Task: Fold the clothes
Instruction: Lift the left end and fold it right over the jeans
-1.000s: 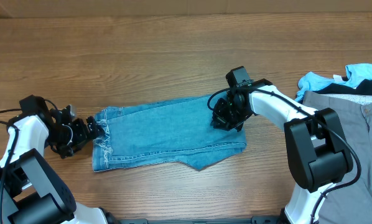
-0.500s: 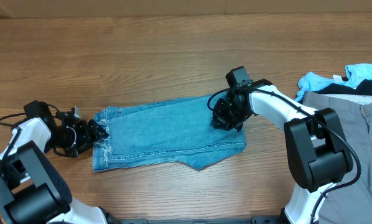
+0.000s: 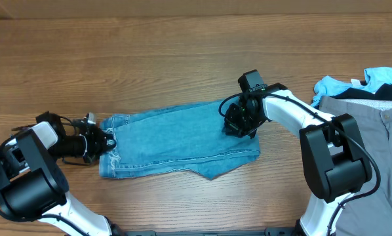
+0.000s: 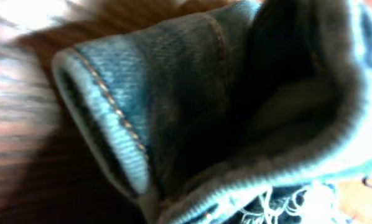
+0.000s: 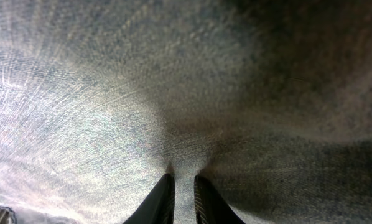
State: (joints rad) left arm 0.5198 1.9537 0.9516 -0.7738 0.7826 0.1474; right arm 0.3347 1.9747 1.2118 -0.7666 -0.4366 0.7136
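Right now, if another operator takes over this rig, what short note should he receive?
Left gripper: shut on the frayed left end of the jeans.
Right gripper: shut, pinching a pucker of denim near the jeans' upper right corner.
Things: the jeans lie mid-table; a grey garment and a sky-blue garment are piled at the right edge.
Done: the jeans look folded at least once, into a short shape.
Left: probably one more fold of the jeans, then the waiting pile.
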